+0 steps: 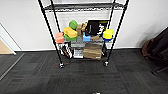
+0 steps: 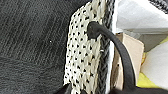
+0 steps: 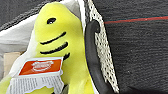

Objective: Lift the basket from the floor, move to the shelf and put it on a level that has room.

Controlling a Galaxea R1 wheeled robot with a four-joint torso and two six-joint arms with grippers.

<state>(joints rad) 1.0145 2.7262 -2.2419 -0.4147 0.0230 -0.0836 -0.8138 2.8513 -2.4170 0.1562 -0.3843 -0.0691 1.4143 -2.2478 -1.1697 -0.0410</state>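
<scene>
The shelf stands against the white wall ahead of me, across a stretch of dark carpet floor. Its upper wire level looks bare. The tier below carries colourful blocks. The cream woven basket fills the left wrist view, and its dark handle runs into my left gripper. In the right wrist view the basket's other side and handle lead into my right gripper. A yellow plush toy with an orange tag lies on the white lining.
A brown cardboard box and books sit on the shelf's lowest tier. A dark bag or chair stands at the right wall. At the far left stands a tan wooden door.
</scene>
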